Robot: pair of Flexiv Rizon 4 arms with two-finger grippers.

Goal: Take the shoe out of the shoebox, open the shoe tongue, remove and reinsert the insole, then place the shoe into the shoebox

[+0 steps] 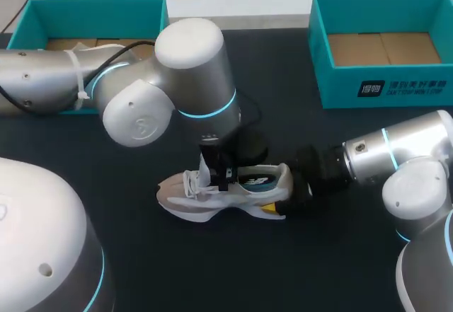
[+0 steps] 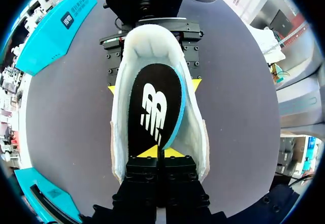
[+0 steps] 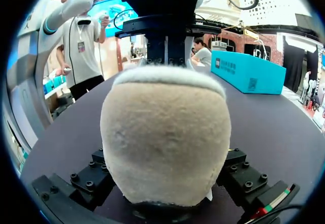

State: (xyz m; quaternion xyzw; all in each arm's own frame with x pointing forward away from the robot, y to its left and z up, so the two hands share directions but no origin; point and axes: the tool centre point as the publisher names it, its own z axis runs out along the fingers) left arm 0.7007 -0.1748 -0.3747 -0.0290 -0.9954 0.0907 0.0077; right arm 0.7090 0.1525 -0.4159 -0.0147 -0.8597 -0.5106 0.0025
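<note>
Here's the shoe (image 1: 226, 193), sitting upright on its sole in the middle of the dark counter (image 1: 156, 269), out of both boxes. The right end effector (image 1: 297, 188) is at the shoe's heel, its fingers clamped against the padded heel cup from either side, and that pins the shoe down. The left end effector (image 2: 161, 153) hangs over the shoe's opening, toward the lace end. Its yellow tips are pressed together on the middle of the black insole (image 2: 152, 107). It's a pinch on the insole alone, with the upper left alone.

How will it handle? The shoe looks light, with a soft, fuzzy collar that should give under pressure, and the heel cup looks like the stiffest part to brace. The insole reads as thin, floppy foam. Judging by the blue edge showing along one side, it sits slightly tilted in the shoe, so it should peel out easily. It will likely buckle on the way back in unless it's fed toe-first. The narrow middle, where it's pinched, looks like the sensible hold.

Counting up, there's one shoe, one insole, two end effectors and two teal shoeboxes. One shoebox (image 1: 92, 6) is beyond the shoe on the left arm's side and the other shoebox (image 1: 340, 89) is beyond it on the right arm's side. Both are well apart from the shoe and both are open.
</note>
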